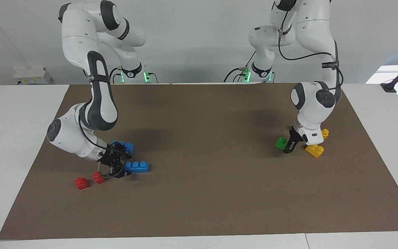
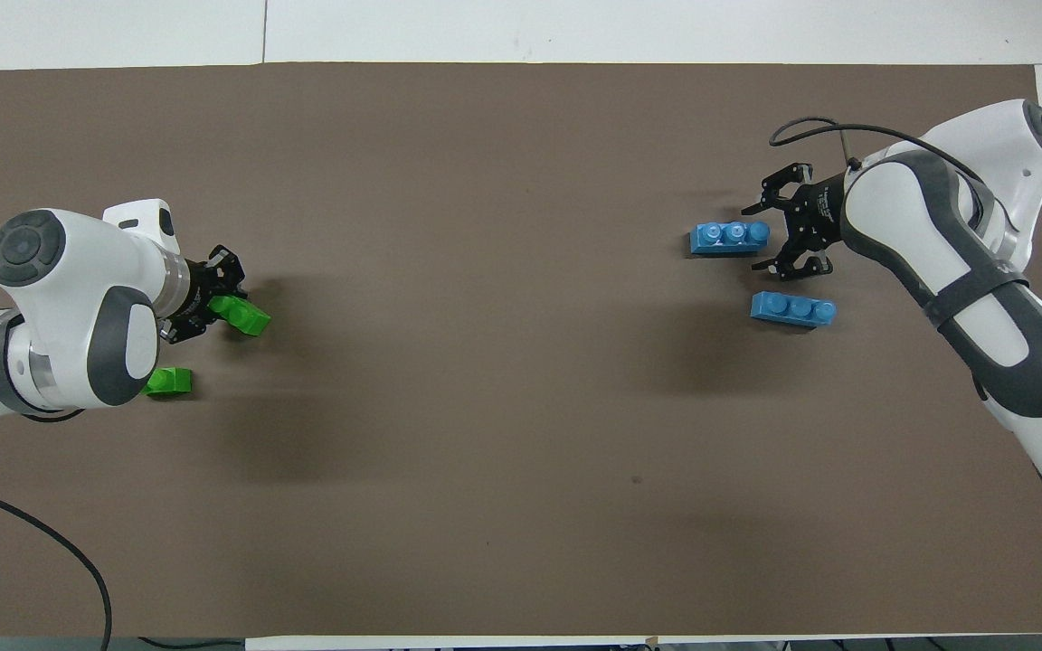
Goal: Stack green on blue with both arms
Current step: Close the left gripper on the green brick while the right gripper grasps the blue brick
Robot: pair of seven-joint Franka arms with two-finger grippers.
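On the surface, only the green brick is being grasped.
Green brick (image 2: 243,314) is clamped by the left gripper (image 2: 213,303); the right gripper (image 2: 779,226), fingers apart, should be centred squarely beside blue brick (image 2: 729,239).

Green two-stud brick (image 2: 243,313): clamped in left gripper (image 2: 224,306), tilted, at left arm's end of mat. Second green brick (image 2: 168,382): on mat, nearer robots, partly hidden under arm. Blue three-stud brick (image 2: 729,239): flat, studs up, right gripper (image 2: 772,226) at its end, fingers spread. Second blue brick (image 2: 793,309): flat, just nearer robots.
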